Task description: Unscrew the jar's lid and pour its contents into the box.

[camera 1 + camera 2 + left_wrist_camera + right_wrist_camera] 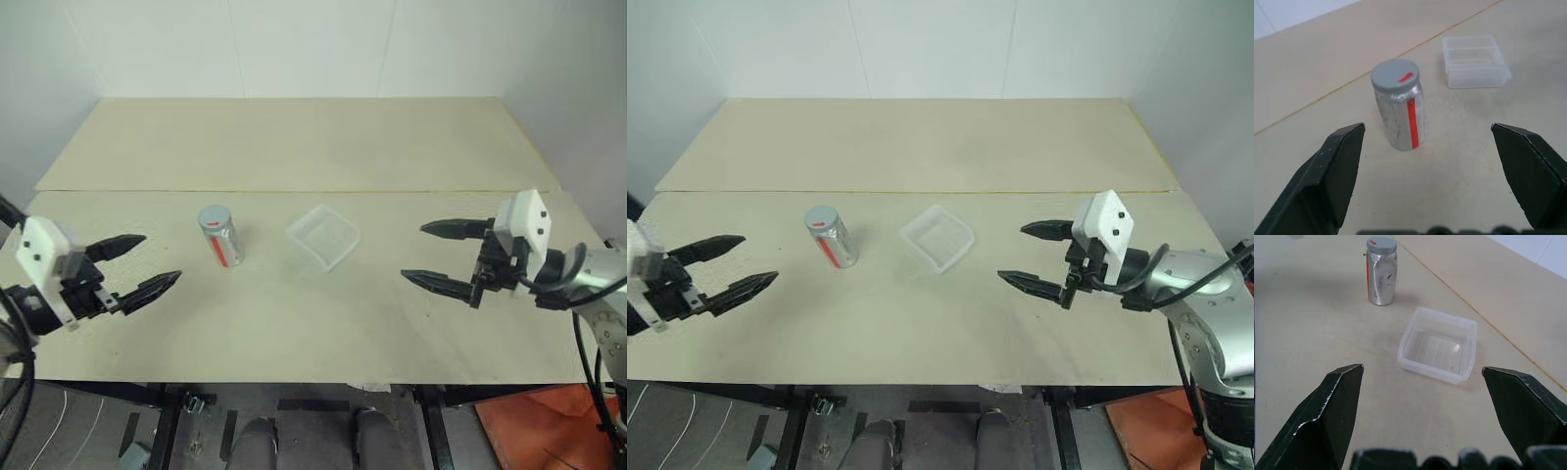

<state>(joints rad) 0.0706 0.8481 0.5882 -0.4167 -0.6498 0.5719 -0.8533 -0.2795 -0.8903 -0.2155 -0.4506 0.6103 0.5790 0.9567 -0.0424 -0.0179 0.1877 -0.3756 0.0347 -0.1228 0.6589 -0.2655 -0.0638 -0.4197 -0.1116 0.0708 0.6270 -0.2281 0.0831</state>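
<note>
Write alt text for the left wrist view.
A closed jar with a red side stripe and grey lid stands upright on a beige table, framed by open black jaws. An empty clear box sits beyond it, apart.

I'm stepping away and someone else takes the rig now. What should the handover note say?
Left gripper: open, holding nothing, left of the jar.
Right gripper: open, holding nothing, right of the box.
Jar stands upright on the table, lid still on; box sits just right of it, apart.
Done: nothing.
Left: grasp jar, unscrew lid, pour into box.
</note>
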